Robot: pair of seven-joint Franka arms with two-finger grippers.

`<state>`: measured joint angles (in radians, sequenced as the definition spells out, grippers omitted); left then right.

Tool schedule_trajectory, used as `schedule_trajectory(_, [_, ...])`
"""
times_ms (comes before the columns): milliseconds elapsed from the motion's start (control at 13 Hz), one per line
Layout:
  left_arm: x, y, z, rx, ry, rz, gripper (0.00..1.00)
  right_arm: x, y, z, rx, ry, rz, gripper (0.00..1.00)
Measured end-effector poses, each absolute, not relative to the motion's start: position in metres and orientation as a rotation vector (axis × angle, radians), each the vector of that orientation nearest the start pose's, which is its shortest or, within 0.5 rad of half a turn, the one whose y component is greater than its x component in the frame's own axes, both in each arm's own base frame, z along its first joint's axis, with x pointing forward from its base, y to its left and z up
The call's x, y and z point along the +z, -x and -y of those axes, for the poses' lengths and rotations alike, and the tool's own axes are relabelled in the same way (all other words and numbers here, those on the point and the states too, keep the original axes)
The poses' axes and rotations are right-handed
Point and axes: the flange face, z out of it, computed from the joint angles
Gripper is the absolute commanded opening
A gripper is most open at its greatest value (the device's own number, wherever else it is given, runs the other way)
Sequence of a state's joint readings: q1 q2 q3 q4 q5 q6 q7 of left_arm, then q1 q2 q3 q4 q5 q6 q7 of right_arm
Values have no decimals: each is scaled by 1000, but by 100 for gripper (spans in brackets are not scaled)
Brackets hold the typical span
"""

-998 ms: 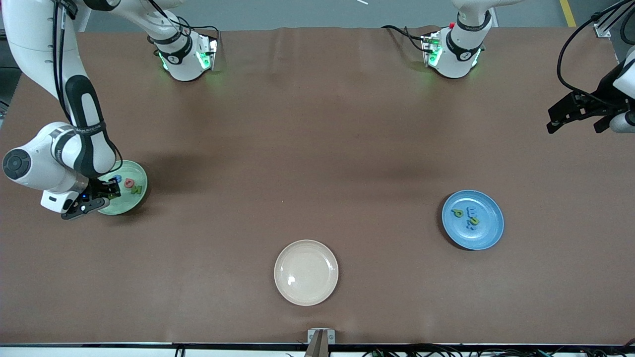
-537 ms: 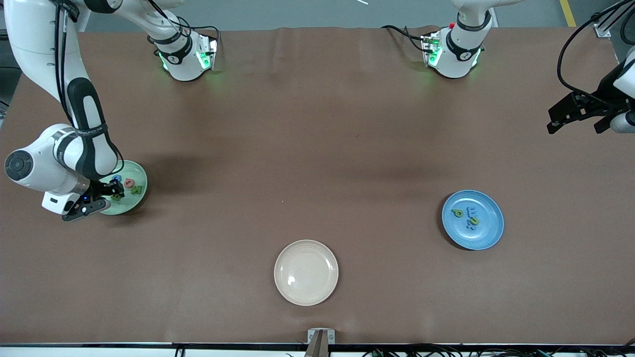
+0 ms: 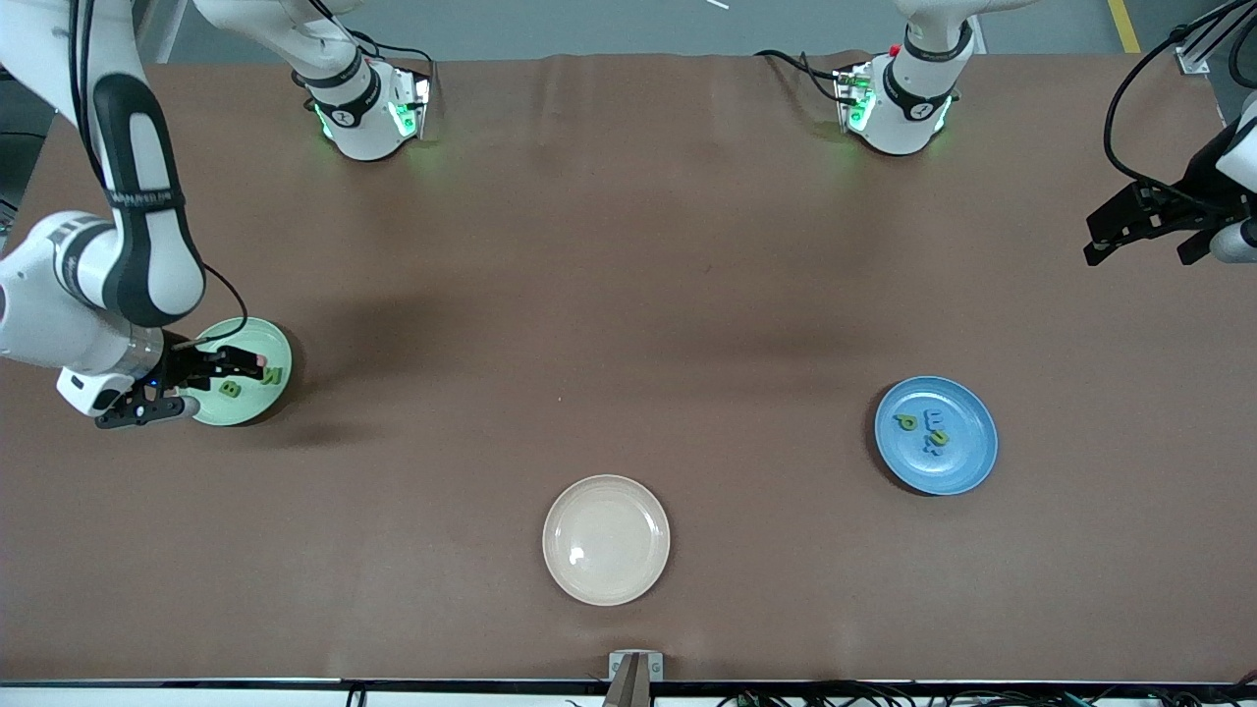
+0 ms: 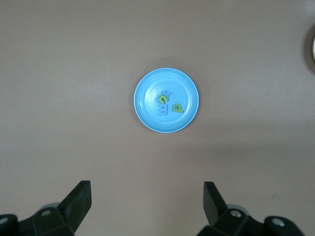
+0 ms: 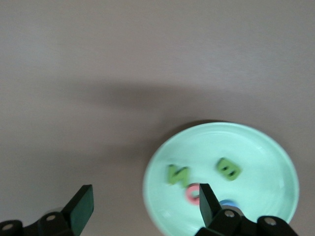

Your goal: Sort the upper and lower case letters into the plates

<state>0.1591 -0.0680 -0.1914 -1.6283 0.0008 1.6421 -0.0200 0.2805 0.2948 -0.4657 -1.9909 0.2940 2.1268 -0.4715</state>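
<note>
I see a smooth brown table [image 3: 628, 295] with a cream plate [image 3: 606, 539] near the camera. My right gripper [image 3: 211, 368] hangs released over the mint plate [image 3: 257, 398] holding 4 letters [image 5: 228, 169]. My left gripper [image 4: 147, 206] waits, spread wide, high over the table at its own arm's end, with the glossy blue plate [image 3: 967, 457] and its letters [image 3: 906, 422] below.

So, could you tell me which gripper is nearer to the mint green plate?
The right gripper, open, hangs over the mint green plate. The left gripper waits open at the left arm's end of the table.
</note>
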Motion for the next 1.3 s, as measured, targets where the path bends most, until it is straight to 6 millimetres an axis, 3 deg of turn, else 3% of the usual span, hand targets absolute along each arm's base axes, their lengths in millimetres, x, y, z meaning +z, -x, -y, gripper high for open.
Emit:
schedule_trajectory(154, [641, -540, 23, -128, 3127, -24, 100, 358, -576, 62, 108, 2984, 145, 95])
schedule_trajectory(307, [642, -540, 24, -131, 3127, -27, 100, 399, -571, 51, 112, 3017, 124, 97])
schedule_trajectory(614, [641, -537, 24, -95, 3127, -24, 100, 504, -574, 28, 157, 3041, 96, 97])
schedule_trajectory(921, [645, -533, 25, -73, 3128, 9, 100, 606, -577, 17, 49, 3109, 146, 100])
schedule_trajectory(1075, [646, -532, 25, -67, 3127, 12, 100, 637, -577, 21, -32, 3125, 133, 100])
schedule_trajectory(1305, [648, -532, 24, -71, 3128, 15, 100, 653, -576, 33, -86, 3132, 99, 100])
